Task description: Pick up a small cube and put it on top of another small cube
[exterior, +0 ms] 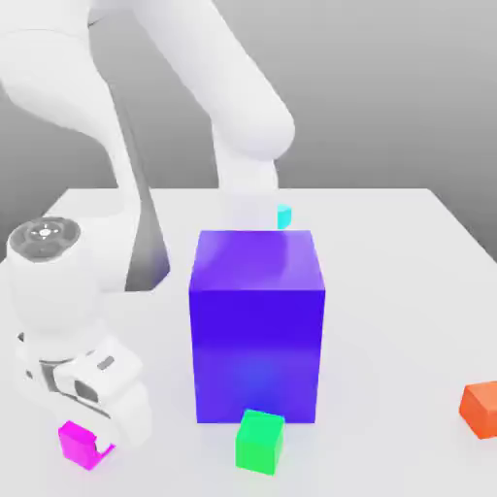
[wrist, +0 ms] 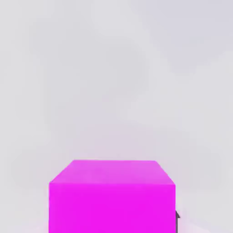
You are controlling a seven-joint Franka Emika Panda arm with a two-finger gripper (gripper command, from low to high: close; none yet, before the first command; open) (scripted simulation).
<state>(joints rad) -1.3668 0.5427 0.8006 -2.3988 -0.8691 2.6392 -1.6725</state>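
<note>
The small cube [exterior: 78,442], bright magenta, rests on the white table at the front of the exterior view's left. My gripper [exterior: 103,432] is lowered over it and hides its right part, with the fingers shut against its sides. In the hand view the small cube [wrist: 111,200] sits very close, with a dark sliver of one finger [wrist: 177,220] at its side. Another small cube [exterior: 260,441], bright green and the same size, stands on the table to the exterior view's right of the magenta one, just in front of the big cube.
A big blue-violet cube [exterior: 257,320] stands mid-table, right behind the green cube. A small cyan cube [exterior: 283,216] lies behind it near the arm's base. A small orange cube [exterior: 480,408] sits at the exterior view's right edge. The white table [exterior: 388,291] stretches between.
</note>
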